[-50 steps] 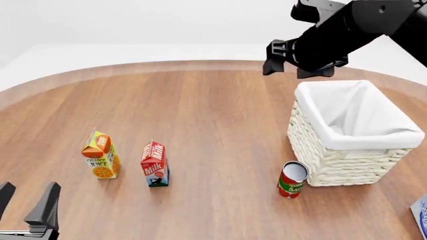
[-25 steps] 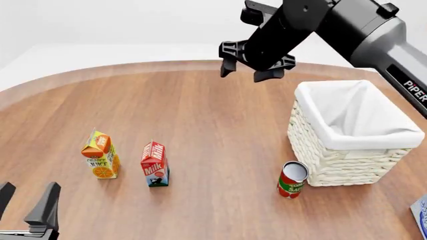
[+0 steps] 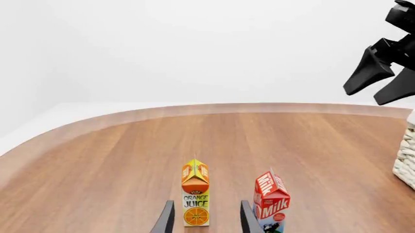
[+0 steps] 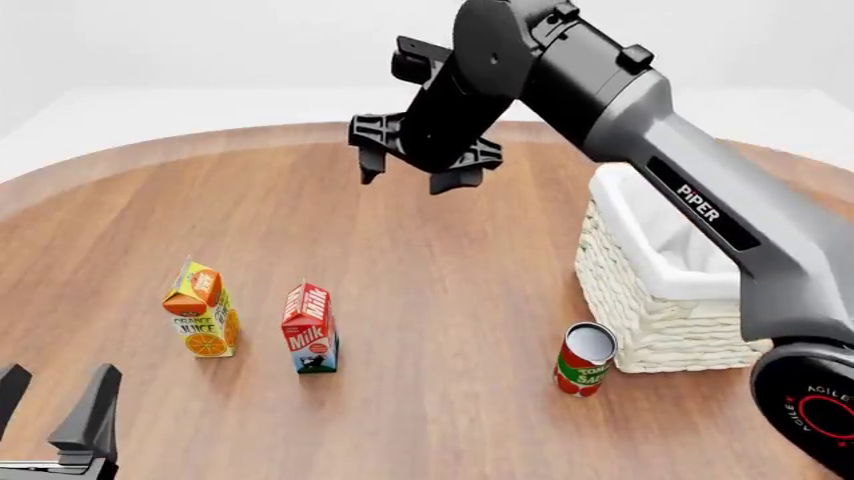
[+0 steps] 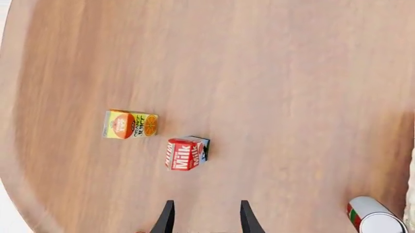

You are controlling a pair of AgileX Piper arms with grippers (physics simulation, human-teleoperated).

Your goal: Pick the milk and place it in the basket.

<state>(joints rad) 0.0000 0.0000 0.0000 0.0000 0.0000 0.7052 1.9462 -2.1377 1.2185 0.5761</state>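
Observation:
The milk [image 4: 310,329] stands upright on the wooden table, a red-topped carton with a blue and white base, also in the left wrist view [image 3: 271,201] and the right wrist view [image 5: 186,153]. The basket [image 4: 650,290], whitish wicker with white lining, stands at the right, partly hidden by my right arm. High over the table's far middle, my right gripper [image 4: 411,172] is open and empty, well above and beyond the milk. My left gripper [image 4: 54,405] stays open at the near left corner, with nothing between its fingers [image 3: 166,219].
An orange juice carton [image 4: 202,311] stands just left of the milk. A red tomato sauce can [image 4: 585,359] stands against the basket's near left corner. The table's curved far edge [image 4: 267,135] runs behind.
My right arm has swung leftward from above the basket's far side to over the table's far middle, gripper still open. The left gripper and all objects have stayed put.

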